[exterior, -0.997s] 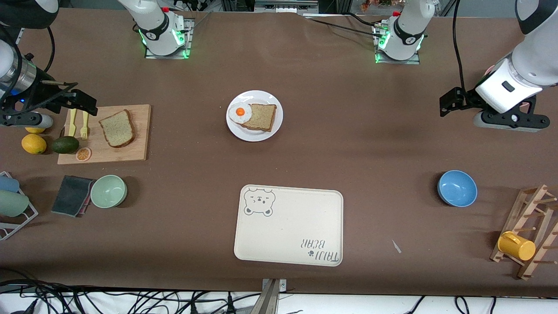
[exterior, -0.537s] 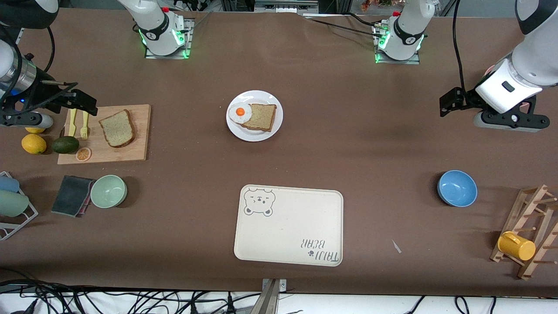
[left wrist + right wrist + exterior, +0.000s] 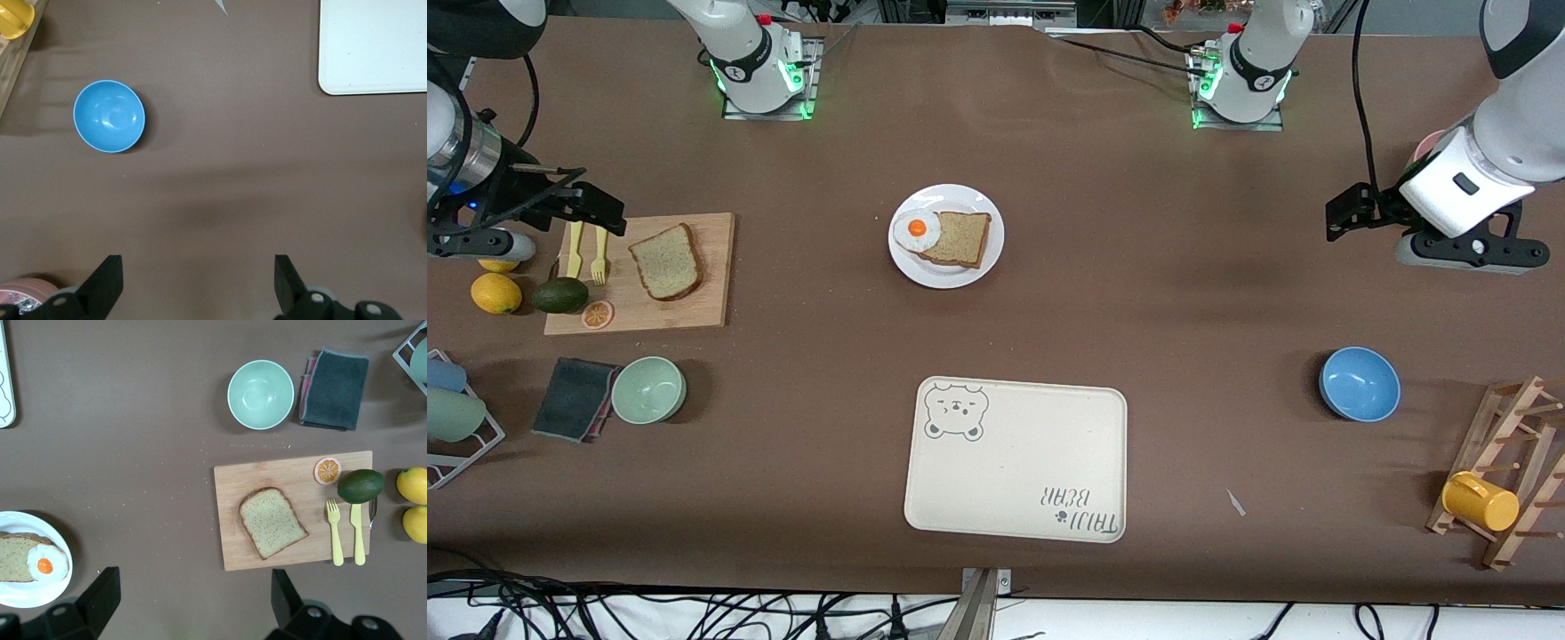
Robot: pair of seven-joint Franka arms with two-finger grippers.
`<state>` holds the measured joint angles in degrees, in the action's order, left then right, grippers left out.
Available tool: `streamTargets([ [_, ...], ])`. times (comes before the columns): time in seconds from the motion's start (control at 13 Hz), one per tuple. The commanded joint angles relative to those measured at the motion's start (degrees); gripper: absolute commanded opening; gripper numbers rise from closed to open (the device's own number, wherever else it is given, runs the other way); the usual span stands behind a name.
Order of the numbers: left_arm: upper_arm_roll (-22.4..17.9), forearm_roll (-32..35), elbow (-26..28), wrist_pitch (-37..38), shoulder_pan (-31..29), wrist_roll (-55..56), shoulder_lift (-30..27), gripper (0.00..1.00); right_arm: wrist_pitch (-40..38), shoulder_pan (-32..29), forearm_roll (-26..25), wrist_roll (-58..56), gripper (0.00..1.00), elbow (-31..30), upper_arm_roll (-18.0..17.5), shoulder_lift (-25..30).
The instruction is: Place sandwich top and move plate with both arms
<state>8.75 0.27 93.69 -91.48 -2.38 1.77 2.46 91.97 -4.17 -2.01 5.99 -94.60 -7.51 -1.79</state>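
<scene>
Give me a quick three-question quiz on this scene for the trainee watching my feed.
1. True or false: the sandwich top already lies on the plate.
2. What covers part of the bread slice on the plate?
3. Which is open: A) left gripper only, B) right gripper only, C) both?

Key:
1. False; it lies on the cutting board.
2. The fried egg.
3. C; neither holds anything.

The bench [image 3: 1138, 293] wears a matt brown covering. A pale wooden board [image 3: 660, 293] carries the sandwich top [image 3: 665, 262], rough and speckled. The plate [image 3: 987, 233] looks glossy white; the blue bowl [image 3: 1360, 383] shines smoothly.
</scene>
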Motion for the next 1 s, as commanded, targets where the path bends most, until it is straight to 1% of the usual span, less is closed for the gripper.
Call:
streamTargets([
  [0.0,0.22,1.93,-1.49,0.78,-0.08,-0.28,0.62,1.0,-0.03,-0.67,0.95,0.43,1.0,-0.85,-0.58,0.92],
  [0.77,0.3,2.01,-1.49,0.69,0.01,-0.19,0.88,1.0,-0.03,-0.58,0.95,0.52,1.0,-1.29,-0.67,0.92],
  [0.84,0.3,2.01,-1.49,0.69,0.01,-0.28,0.88,1.0,1.53,-0.58,0.69,0.34,1.0,-2.51,-1.1,0.04],
  [0.92,0.3,2.01,-1.49,0.69,0.01,-0.19,0.88,1.0,1.46,1.25,-1.83,-0.79,1.0,-1.3,-2.41,-3.27],
])
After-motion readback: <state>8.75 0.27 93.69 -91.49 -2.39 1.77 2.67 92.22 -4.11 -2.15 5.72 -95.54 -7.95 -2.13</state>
